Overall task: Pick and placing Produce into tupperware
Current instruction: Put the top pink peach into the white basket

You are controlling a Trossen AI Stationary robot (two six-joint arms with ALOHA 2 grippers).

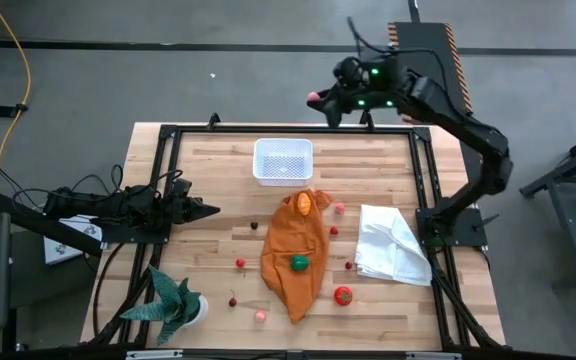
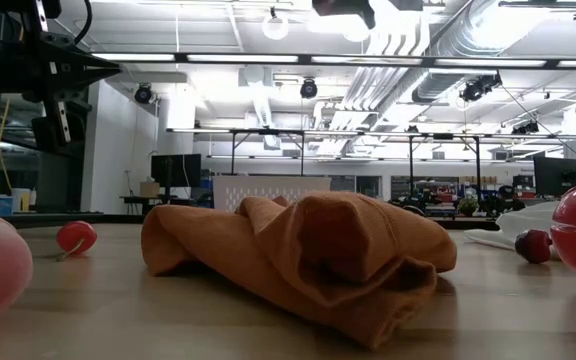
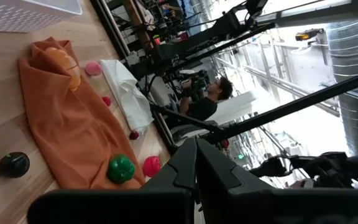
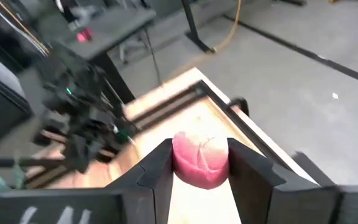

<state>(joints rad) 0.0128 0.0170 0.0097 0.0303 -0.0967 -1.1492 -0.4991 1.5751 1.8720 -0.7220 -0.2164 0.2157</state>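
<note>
Up high, past the far edge of the worktop (image 1: 218,190), the right gripper (image 4: 201,163) held a pink fruit (image 4: 200,160) tight in its jaws. The white tub (image 1: 283,160) sat below, near that edge (nothing in it yet). It should go straight over the tub, then let go low. The left gripper (image 1: 208,210) rested with jaws shut.

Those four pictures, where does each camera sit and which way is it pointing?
High view: above the table, looking straight down; both arms show, the right gripper beyond the tupperware.
Low view: at tabletop height, looking level across the orange cloth; the left gripper shows at the upper left, the right one just at the top edge.
Left wrist view: on the left arm, looking past the left gripper, shut.
Right wrist view: on the right arm; its fingers clamp a pink fruit.
Shared: orange cloth in high, low and left wrist views.
</note>
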